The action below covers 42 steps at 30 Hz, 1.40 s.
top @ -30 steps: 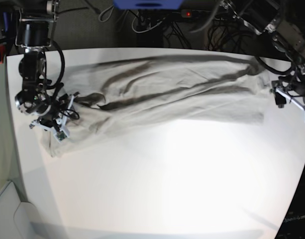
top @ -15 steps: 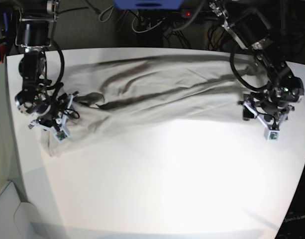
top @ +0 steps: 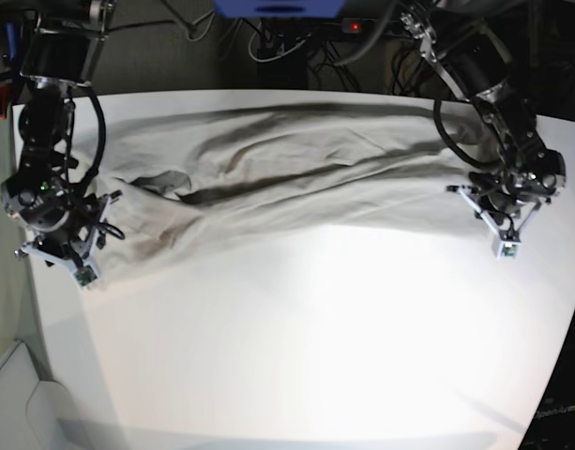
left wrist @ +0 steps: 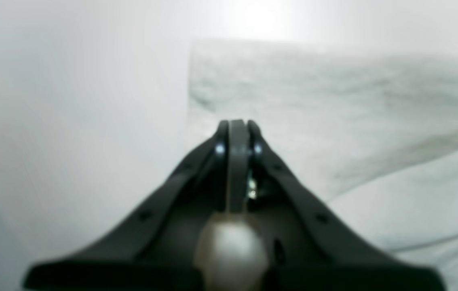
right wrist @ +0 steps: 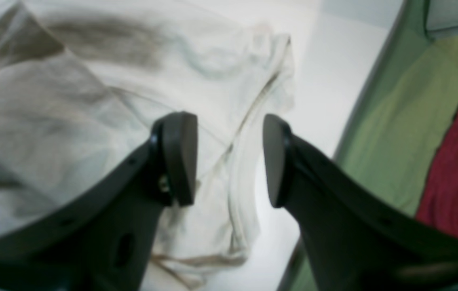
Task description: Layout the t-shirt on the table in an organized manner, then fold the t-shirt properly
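The t-shirt [top: 296,173] lies stretched in a long wrinkled band along the far edge of the table [top: 315,337], reaching almost from one side edge to the other. The left gripper [left wrist: 235,127], jaws pressed together, sits over the shirt's end near one side edge; whether cloth is caught between them cannot be told. At the opposite side edge, the right gripper [right wrist: 229,157] hovers with jaws spread above the rumpled other end.
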Each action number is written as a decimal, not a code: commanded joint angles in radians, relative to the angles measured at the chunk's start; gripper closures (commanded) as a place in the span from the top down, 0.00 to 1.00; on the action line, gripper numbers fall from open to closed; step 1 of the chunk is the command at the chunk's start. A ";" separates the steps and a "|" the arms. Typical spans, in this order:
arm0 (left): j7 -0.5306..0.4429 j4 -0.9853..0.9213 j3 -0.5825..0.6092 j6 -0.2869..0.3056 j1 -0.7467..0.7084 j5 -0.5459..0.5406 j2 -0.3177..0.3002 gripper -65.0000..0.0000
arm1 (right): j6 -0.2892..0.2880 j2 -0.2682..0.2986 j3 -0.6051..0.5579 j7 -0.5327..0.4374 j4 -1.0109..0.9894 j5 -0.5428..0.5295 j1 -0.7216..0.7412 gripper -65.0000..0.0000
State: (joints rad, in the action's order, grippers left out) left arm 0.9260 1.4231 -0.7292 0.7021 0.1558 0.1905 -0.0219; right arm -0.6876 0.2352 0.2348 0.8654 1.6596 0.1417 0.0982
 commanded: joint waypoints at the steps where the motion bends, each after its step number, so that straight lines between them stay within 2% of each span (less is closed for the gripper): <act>1: -0.029 0.009 0.001 -0.004 0.020 -0.010 -0.013 0.01 | -0.011 0.013 0.005 0.001 0.029 -0.007 0.018 0.42; 7: -0.038 -0.043 0.000 -0.004 0.020 -0.010 -0.014 0.01 | -0.011 -0.009 -0.008 0.087 0.112 -0.011 -0.055 0.44; 12: -0.038 -0.054 0.003 -0.004 0.037 -0.010 -0.014 0.01 | -0.011 -0.027 -0.044 0.084 0.136 -0.009 -0.088 0.58; 16: -0.038 -0.051 0.003 -0.004 0.038 -0.010 -0.014 0.01 | -0.011 -0.030 -0.038 0.084 0.060 -0.009 -0.047 0.60; 21: -0.038 -0.048 0.003 -0.004 0.035 -0.010 -0.014 0.01 | -0.011 -0.010 -0.033 0.081 -0.137 -0.007 0.061 0.60; 28: -0.038 -0.048 0.003 -0.004 0.034 -0.010 -0.014 0.01 | -0.011 0.005 -0.033 0.007 -0.266 -0.007 0.131 0.60; 40: -0.038 -0.046 0.003 -0.004 0.037 -0.010 -0.014 0.01 | -0.011 0.019 -0.033 -0.128 -0.418 -0.007 0.137 0.60; 42: -0.038 -0.048 0.003 -0.004 0.038 -0.010 -0.014 0.01 | -0.011 0.020 -0.033 -0.148 -0.436 -0.007 0.137 0.56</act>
State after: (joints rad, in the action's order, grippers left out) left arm 0.9005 1.3567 -0.7292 0.7017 0.1749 0.1905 -0.0250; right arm -0.6846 0.2497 0.2028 0.7029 1.2232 0.1249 0.2241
